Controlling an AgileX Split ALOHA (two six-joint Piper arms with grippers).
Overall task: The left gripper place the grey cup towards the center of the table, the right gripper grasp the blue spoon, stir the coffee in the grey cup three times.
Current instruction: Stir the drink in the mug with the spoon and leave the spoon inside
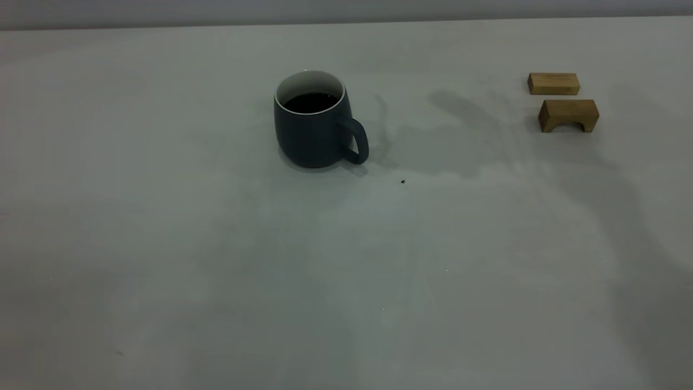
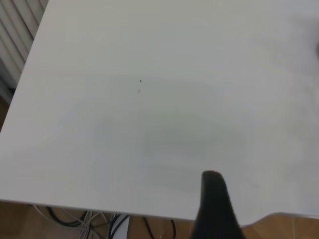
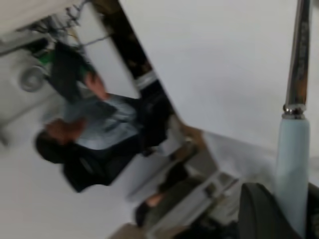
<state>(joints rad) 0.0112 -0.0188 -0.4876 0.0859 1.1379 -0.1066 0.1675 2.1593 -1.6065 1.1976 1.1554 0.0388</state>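
The grey cup [image 1: 315, 122] stood upright a little above and left of the exterior frame's middle, its handle turned toward the lower right, with the coffee [image 1: 311, 102] dark and level inside. It already sat near the centre of the table [image 1: 216, 260], so the placing looked finished. No arm showed in that view.

In the right wrist view the blue spoon [image 3: 293, 164] ran up the frame's right edge, pale handle low and metal neck high, clasped by the right gripper [image 3: 279, 214], one dark finger [image 3: 259, 211] pressing beside the handle.

The left gripper [image 2: 214, 209] hung over bare table at the bottom of its own view; its fingers were spread wide.

To stir well, the right arm would probably need to bring the spoon down inside the white rim and circle gently, so the cup neither tipped nor slid. Two wooden blocks [image 1: 563, 100] lay at the upper right, well apart from the cup.
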